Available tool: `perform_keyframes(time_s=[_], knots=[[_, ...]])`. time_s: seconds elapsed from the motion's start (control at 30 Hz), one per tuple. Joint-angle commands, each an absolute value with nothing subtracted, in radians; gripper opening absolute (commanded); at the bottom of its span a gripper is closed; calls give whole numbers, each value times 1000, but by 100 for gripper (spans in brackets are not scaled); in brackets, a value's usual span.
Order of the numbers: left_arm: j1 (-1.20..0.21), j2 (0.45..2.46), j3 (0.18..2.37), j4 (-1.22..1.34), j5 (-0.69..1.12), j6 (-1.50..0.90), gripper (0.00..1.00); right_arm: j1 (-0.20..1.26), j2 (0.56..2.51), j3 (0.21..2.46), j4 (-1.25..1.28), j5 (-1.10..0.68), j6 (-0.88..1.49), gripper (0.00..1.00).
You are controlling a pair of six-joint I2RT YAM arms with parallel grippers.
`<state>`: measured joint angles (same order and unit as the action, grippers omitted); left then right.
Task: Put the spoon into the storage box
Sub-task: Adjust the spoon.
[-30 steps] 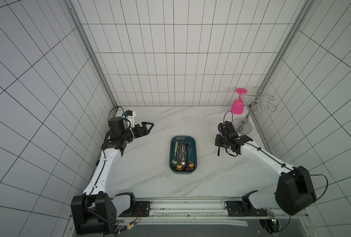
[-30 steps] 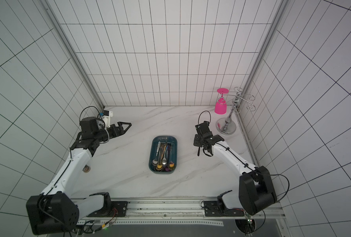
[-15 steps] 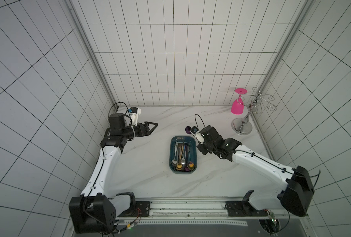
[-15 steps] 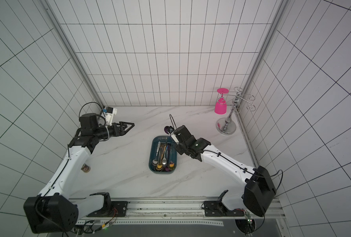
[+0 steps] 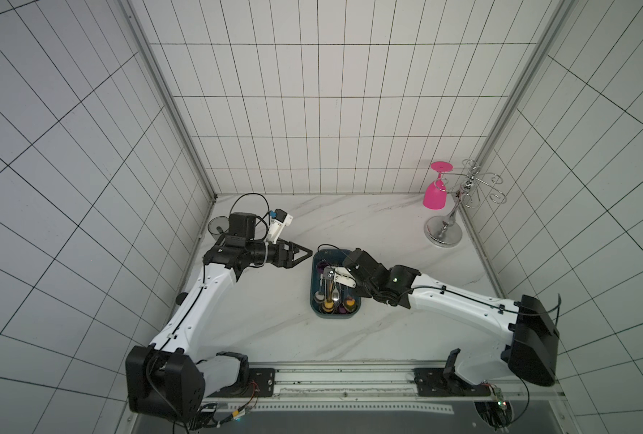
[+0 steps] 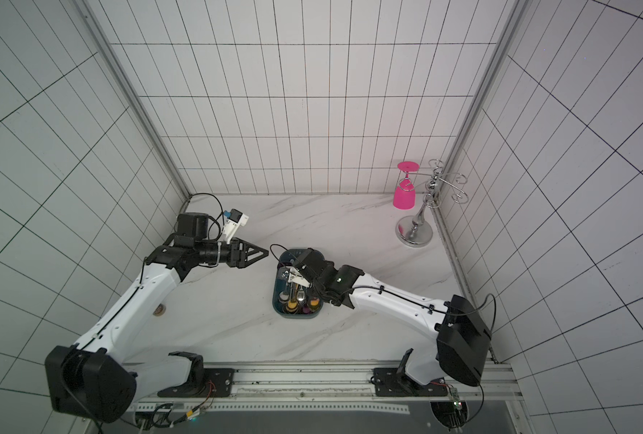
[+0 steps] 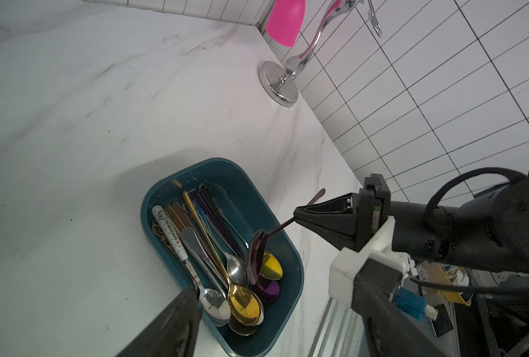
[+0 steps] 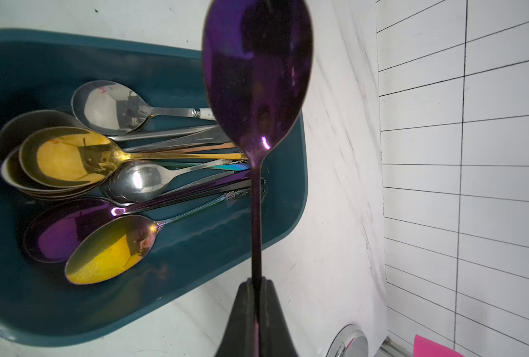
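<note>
One grey cup (image 5: 216,225) stands far left by the wall. The left hand (image 5: 306,253), spread, hovers just left of the storage box (image 5: 353,317), full of spoons (image 8: 71,154). The right hand (image 8: 257,284) pinches the purple spoon (image 8: 258,71), bowl hanging over the box's back left part; open counter (image 5: 406,233) beyond.

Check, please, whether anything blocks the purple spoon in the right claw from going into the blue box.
Nothing visible does. The right claw grips the purple spoon by its handle, bowl hanging over the open blue box. Only other spoons lie inside, so it would likely settle on them.
</note>
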<state>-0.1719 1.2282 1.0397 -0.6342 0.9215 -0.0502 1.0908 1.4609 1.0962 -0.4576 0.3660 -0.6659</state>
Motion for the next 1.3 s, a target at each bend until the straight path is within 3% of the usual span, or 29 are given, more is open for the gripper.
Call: perform_keyframes(time_s=[0.0, 0.5, 0.93, 1.07, 1.2, 1.27], knots=[[-202, 1245, 1012, -656, 880, -8, 78, 1106, 1475, 1178, -467, 421, -697, 0], [-302, 1293, 960, -583, 823, -45, 58, 1135, 1482, 1210, -451, 430, -696, 0], [-304, 1293, 929, -515, 835, -102, 18, 1143, 1485, 1220, -428, 413, -688, 0], [-303, 1286, 922, -505, 821, -105, 1, 1147, 1484, 1222, -423, 414, -684, 0], [-302, 1273, 905, -471, 808, -135, 0, 1152, 1470, 1221, -423, 424, -680, 0], [-296, 1267, 895, -447, 805, -161, 0, 1158, 1459, 1222, -424, 426, -671, 5]])
